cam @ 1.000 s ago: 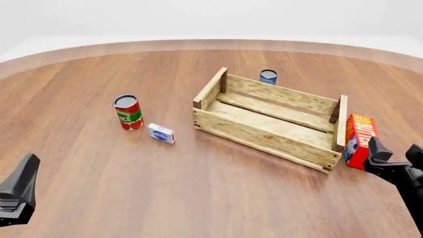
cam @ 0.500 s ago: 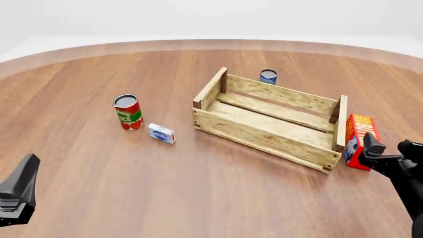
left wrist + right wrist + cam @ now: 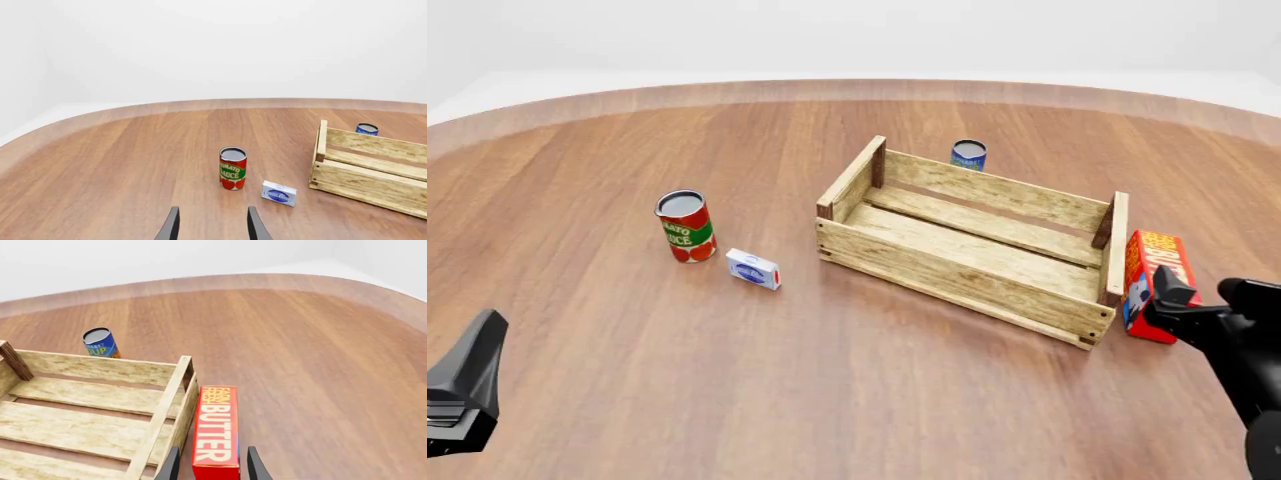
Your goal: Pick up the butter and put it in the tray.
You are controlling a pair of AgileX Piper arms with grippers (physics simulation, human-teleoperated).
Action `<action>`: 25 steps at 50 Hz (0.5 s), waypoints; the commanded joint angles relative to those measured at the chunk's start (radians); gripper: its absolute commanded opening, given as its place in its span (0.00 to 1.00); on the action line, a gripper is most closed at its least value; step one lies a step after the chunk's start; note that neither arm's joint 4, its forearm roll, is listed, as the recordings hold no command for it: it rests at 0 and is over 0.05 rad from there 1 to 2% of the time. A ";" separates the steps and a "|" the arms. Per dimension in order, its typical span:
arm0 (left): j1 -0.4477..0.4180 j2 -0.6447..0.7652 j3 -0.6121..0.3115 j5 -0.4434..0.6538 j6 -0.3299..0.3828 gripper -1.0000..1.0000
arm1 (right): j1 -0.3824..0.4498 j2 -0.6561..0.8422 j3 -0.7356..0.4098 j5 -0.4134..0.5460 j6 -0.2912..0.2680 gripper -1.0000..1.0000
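Observation:
The butter, a red-orange carton with white lettering, stands on its edge just outside the right end of the tray. In the right wrist view the butter lies close against the tray's end wall. My right gripper is open, and its two fingers flank the carton's near end without pressing on it. My left gripper hangs at the near left, far from both. The left wrist view shows that gripper open with nothing between its fingers.
A tomato sauce can and a small blue-white box stand left of the tray. A blue can sits behind the tray's far wall. The round table's edge curves along the back.
My right gripper has moved forward and up toward the butter, so its fingers now reach either side of the carton's near end. The left arm has not moved.

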 commanded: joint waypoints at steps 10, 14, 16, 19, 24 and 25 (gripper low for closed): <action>0.000 0.000 0.000 0.000 0.000 1.00 | 0.001 0.047 -0.021 0.000 0.019 1.00; 0.000 0.000 0.000 0.000 0.000 1.00 | -0.003 0.054 -0.023 0.000 0.022 1.00; 0.000 0.000 0.000 0.000 0.000 1.00 | -0.004 0.060 -0.025 0.000 0.027 1.00; 0.000 0.000 0.000 0.000 0.000 1.00 | -0.001 0.070 -0.031 0.000 0.031 1.00; 0.000 0.000 0.000 0.000 0.000 1.00 | -0.007 0.074 -0.032 0.000 0.036 1.00; 0.000 0.000 0.000 0.000 0.000 1.00 | -0.009 0.071 -0.029 0.000 0.037 1.00</action>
